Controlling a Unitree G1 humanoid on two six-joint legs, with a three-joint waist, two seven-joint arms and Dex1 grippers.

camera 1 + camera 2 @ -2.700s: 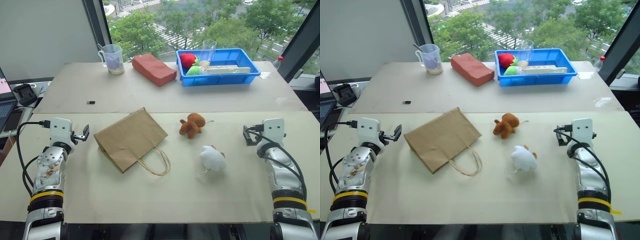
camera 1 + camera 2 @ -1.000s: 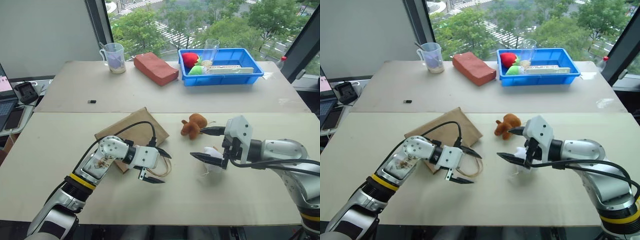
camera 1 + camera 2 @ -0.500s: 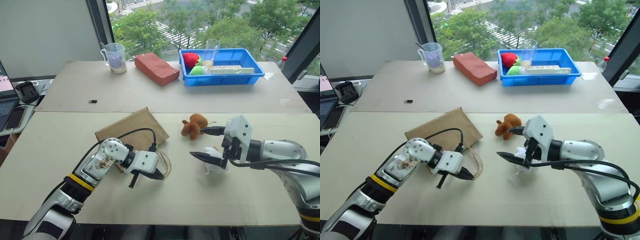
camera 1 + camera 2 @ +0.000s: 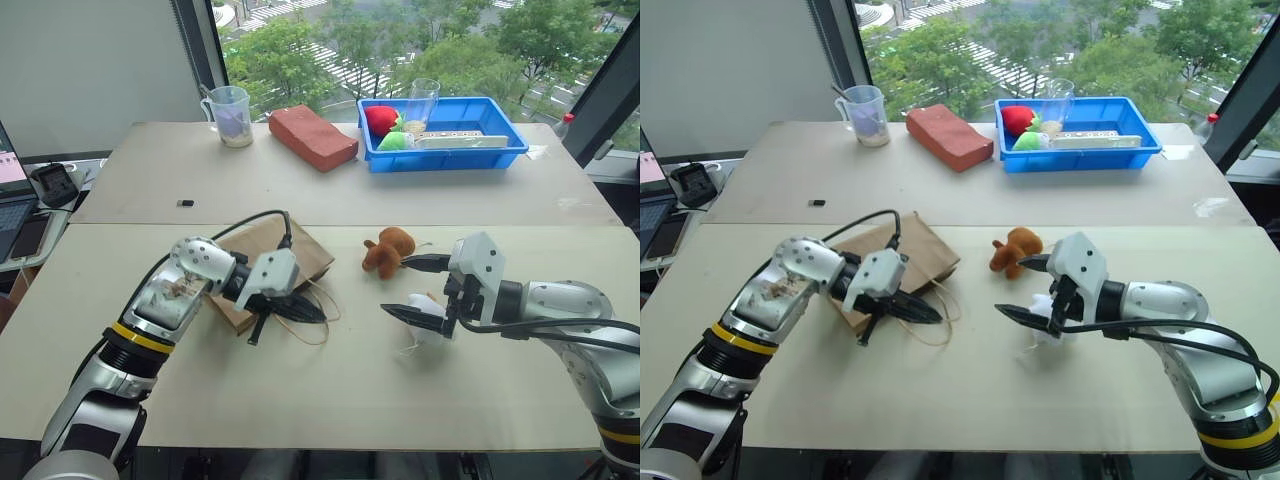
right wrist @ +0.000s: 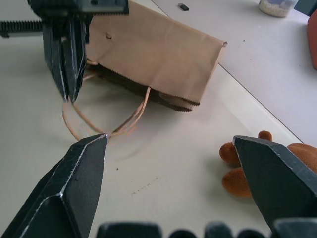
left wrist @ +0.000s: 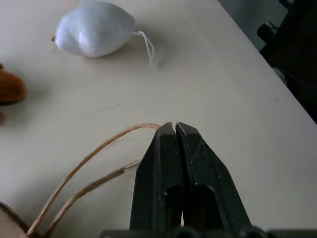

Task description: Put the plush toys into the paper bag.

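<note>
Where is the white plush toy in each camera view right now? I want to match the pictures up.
Left eye view: white plush toy right of centre, behind the open right gripper.
Right eye view: near centre, again behind that gripper.
Left wrist view: upper left corner, thin tail trailing.
Right wrist view: not in it.
Shared landmark: the paper bag with its loop handles.
</note>
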